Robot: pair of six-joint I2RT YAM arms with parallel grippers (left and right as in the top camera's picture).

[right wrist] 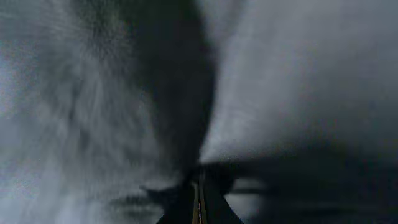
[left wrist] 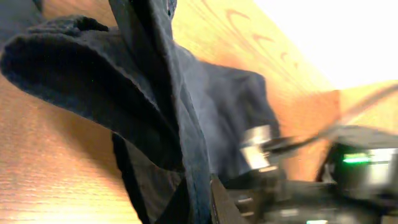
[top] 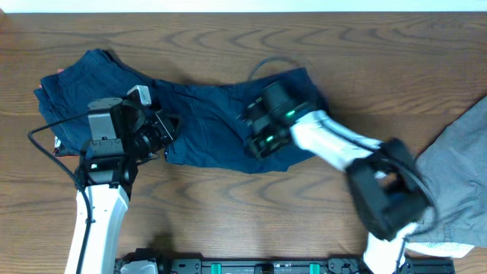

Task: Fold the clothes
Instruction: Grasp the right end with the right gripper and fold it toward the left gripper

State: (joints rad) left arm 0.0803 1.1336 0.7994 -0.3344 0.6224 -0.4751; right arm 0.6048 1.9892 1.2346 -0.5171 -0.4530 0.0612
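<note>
Dark navy shorts (top: 205, 125) lie spread across the middle of the wooden table (top: 228, 46), with more navy cloth (top: 76, 84) bunched at the left. My left gripper (top: 161, 131) is shut on the left edge of the shorts; in the left wrist view the dark cloth (left wrist: 180, 124) runs up from between its fingers (left wrist: 202, 202). My right gripper (top: 255, 137) presses on the right part of the shorts, shut on nothing; its wrist view shows the fingertips (right wrist: 198, 199) closed amid blurred navy cloth (right wrist: 93, 93). A plain grey garment (top: 456, 167) lies at the right edge.
A white label or tag (top: 141, 94) shows by my left wrist. A black cable (top: 266, 65) loops over the shorts behind my right gripper. My right arm (top: 380, 183) reaches across the table's front right.
</note>
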